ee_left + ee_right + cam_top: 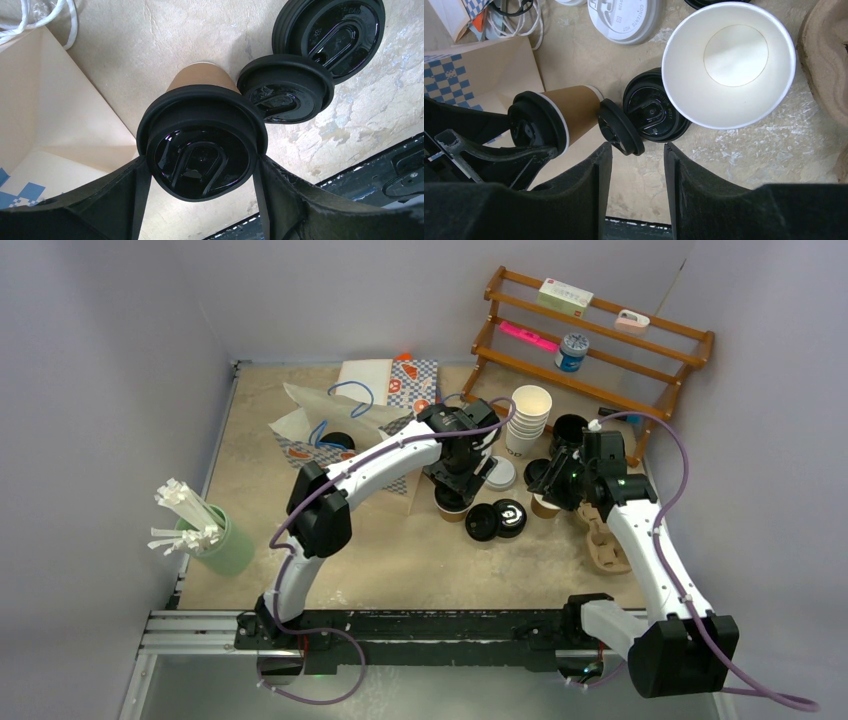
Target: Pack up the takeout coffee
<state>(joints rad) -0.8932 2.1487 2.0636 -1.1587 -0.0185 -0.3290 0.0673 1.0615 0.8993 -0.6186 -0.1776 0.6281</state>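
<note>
Left gripper [201, 167]: clamped on lidded cup [200, 82], mid-table. Right gripper [636, 150]: jaws apart, empty, near open cup [729, 65].

One coffee cup [202, 82] here: brown paper, glossy black sip lid set on top but not pressed down, upright near the table's [400, 575] middle, left gripper [201, 166] clasping the lid's sides.

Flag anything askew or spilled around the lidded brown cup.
One loose black lid looks tipped up on its edge, propped against the black lids lying flat beside the lidded brown cup. No spill shows anywhere on the table.
</note>
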